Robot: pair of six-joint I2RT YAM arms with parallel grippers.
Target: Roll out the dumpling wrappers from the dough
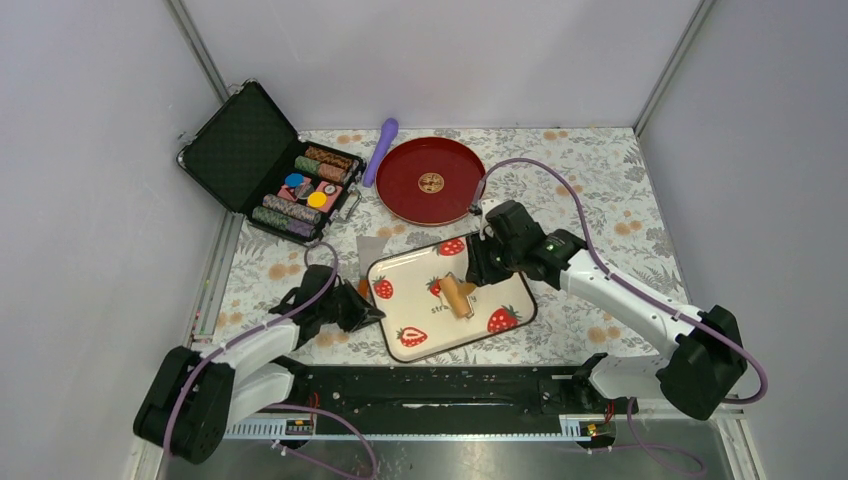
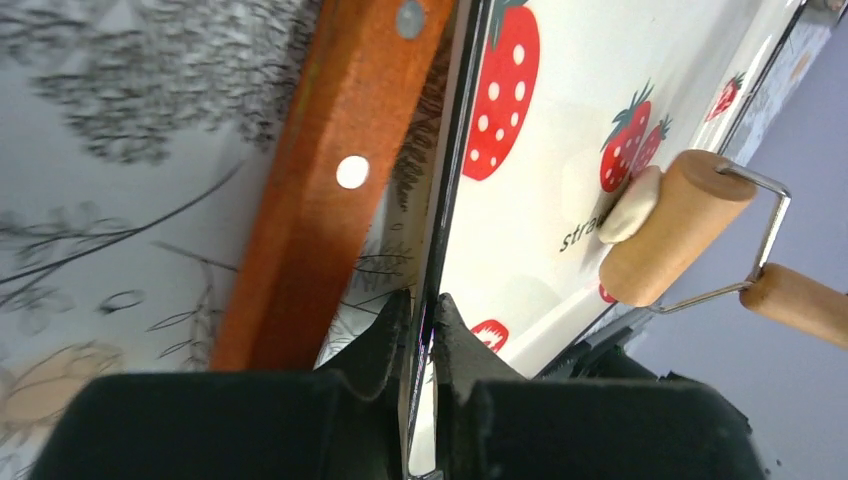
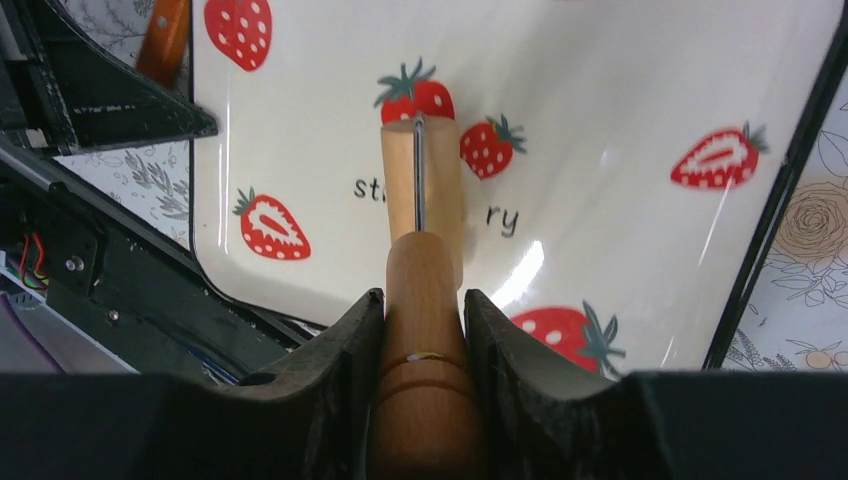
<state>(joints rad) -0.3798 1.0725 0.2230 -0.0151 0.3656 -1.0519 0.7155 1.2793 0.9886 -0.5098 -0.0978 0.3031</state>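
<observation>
The dough (image 2: 630, 204) is a small pale lump on the strawberry tray (image 1: 505, 290), pressed against the drum of the wooden roller (image 2: 676, 228). My right gripper (image 3: 422, 300) is shut on the roller's handle (image 3: 424, 290), with the drum (image 3: 420, 180) lying on the tray ahead of it; the dough is hidden there. In the top view the right gripper (image 1: 473, 278) holds the roller (image 1: 458, 296) over the tray's middle. My left gripper (image 2: 424, 305) is shut on the tray's left rim (image 2: 447, 200), also in the top view (image 1: 370, 312). No thin round wrapper shows.
An orange wooden tool handle (image 2: 330, 190) lies on the floral cloth just left of the tray. A red plate (image 1: 455, 160) stands behind the tray, a purple stick (image 1: 381, 150) to its left, and an open black case of chips (image 1: 262, 160) at the back left.
</observation>
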